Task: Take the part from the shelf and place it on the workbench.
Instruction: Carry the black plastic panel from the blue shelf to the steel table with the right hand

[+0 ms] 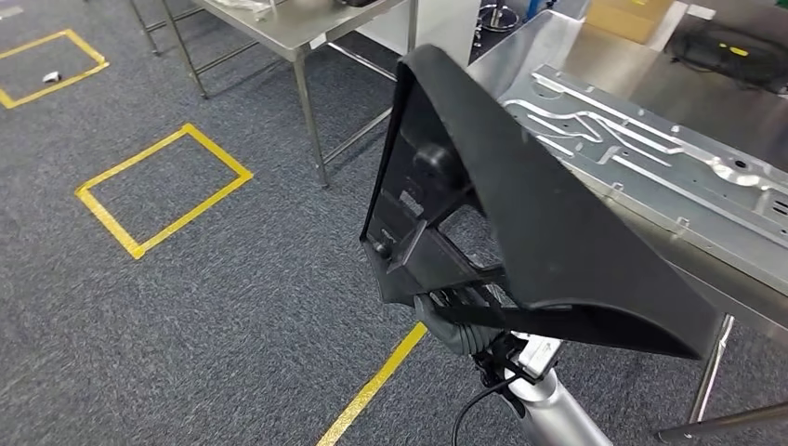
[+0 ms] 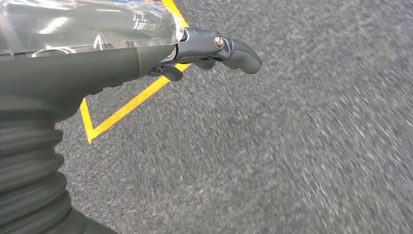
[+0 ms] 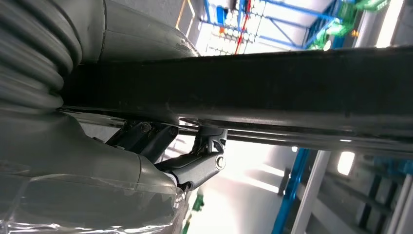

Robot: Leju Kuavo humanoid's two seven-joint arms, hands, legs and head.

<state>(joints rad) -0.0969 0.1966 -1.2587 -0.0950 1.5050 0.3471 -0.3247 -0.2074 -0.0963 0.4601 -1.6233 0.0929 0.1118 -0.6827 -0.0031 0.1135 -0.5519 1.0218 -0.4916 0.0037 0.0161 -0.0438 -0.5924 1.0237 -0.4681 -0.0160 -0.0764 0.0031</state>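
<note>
A large black moulded part is held up in front of me, tilted, beside the near corner of the steel workbench. My right hand grips the part's lower edge from beneath, on the silver arm rising from below. In the right wrist view the part crosses as a dark bar, with my right hand and its fingers clamped against its underside. My left hand hangs over the grey carpet, holding nothing, its fingers loosely extended.
A grey stamped metal plate lies on the workbench, with a cardboard box and a black cable further back. A second steel table stands behind. Yellow tape squares and a yellow line mark the carpet.
</note>
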